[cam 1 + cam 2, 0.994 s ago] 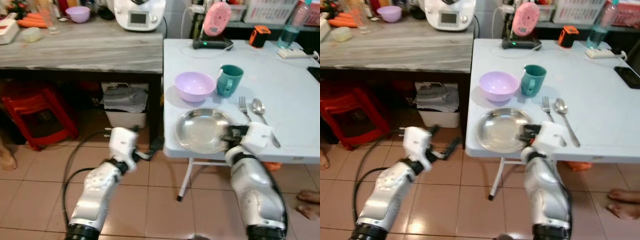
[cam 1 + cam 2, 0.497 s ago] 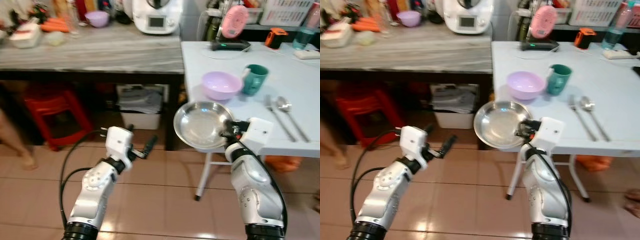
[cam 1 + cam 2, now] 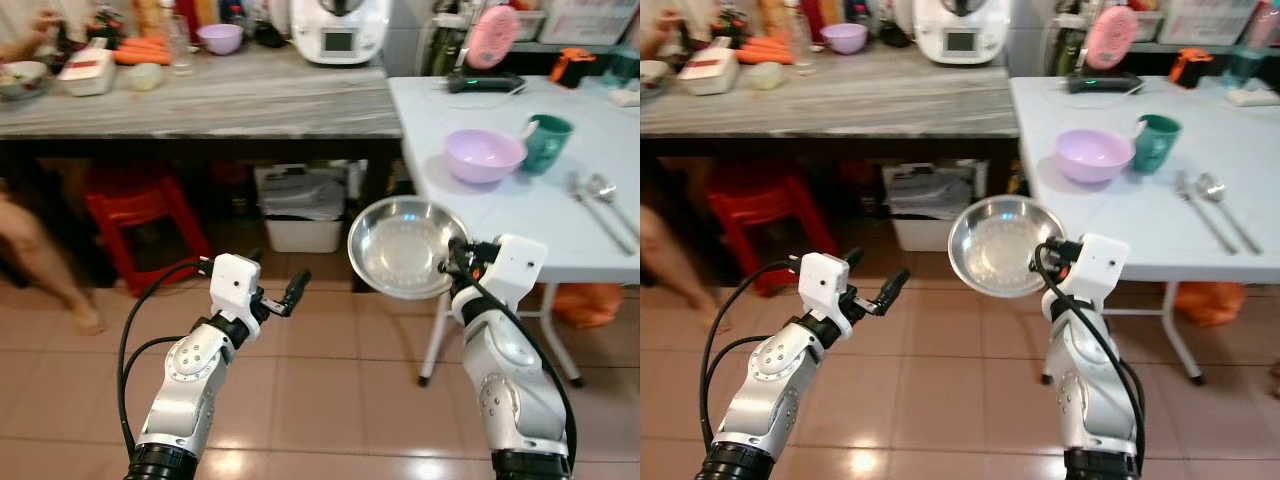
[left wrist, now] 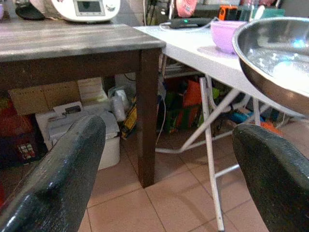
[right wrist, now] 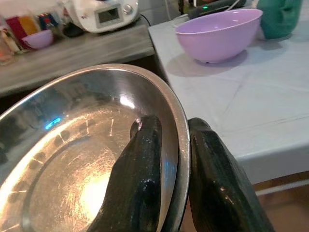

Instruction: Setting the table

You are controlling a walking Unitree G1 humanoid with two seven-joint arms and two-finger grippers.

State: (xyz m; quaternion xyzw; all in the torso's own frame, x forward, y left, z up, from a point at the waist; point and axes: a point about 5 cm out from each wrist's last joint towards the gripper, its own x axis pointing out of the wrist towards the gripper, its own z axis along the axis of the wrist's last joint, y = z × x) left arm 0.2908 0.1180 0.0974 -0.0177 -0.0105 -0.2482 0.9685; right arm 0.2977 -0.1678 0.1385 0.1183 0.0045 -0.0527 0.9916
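My right gripper [image 3: 452,267] is shut on the rim of a shiny steel plate [image 3: 403,247], holding it tilted in the air over the floor, left of the white table [image 3: 520,215]. In the right wrist view, one finger [image 5: 141,164] lies inside the steel plate [image 5: 77,159] and the other outside. On the table stand a lilac bowl [image 3: 484,156] and a teal mug [image 3: 547,142], with a fork [image 3: 586,199] and a spoon [image 3: 608,192] to their right. My left gripper [image 3: 292,290] is open over the tiled floor, holding nothing.
A grey wooden counter [image 3: 210,95] at the left carries a white appliance [image 3: 338,28], a small lilac bowl [image 3: 221,38] and food. A red stool [image 3: 145,228] and a bin [image 3: 308,205] sit beneath it. A person's leg [image 3: 45,260] is at far left.
The right gripper has lifted the steel plate off the table and now holds it in the air. The camera has backed away and turned left, so the table sits further right.
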